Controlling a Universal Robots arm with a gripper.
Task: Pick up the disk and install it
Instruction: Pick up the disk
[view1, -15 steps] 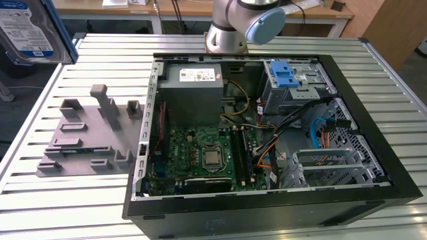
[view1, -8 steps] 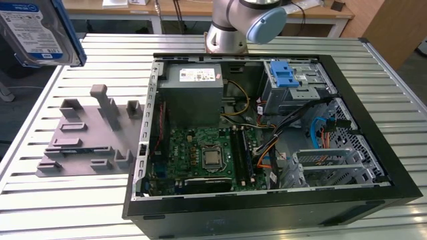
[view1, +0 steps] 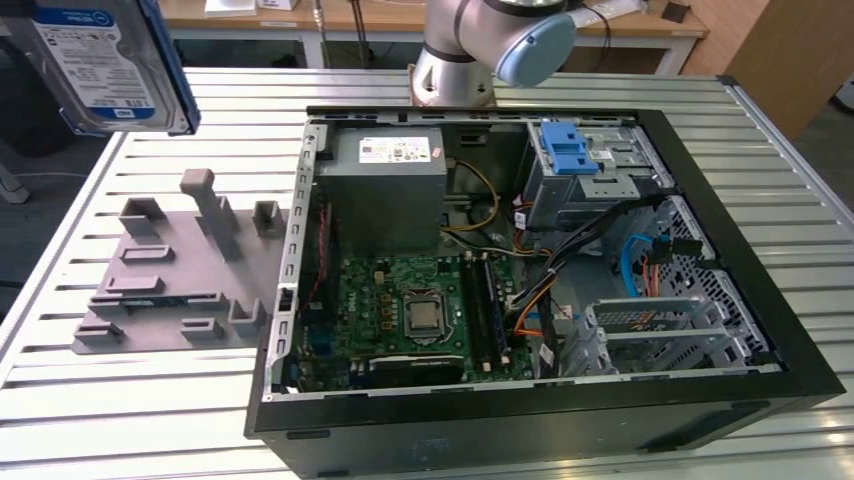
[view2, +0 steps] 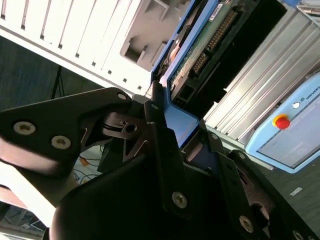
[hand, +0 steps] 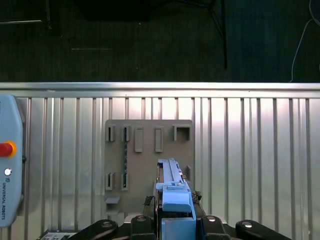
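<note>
pincer (view2: 180, 122) clenched on the one disk (view1: 107, 62) (blue-framed), held above one grey rack (view1: 140, 310) beside one open computer case (view1: 534, 422).

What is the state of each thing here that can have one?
disk, held in the air above the table
gripper, jaws shut on the disk
computer case, open, lying on its side
grey fixture, flat on the table beside the computer case

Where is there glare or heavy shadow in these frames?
Second wrist view: the slatted table blows out white, while the pincer holding the disk sits dark. First wrist view: table slats glare around the grey fixture plate. Exterior view: evenly lit.
</note>
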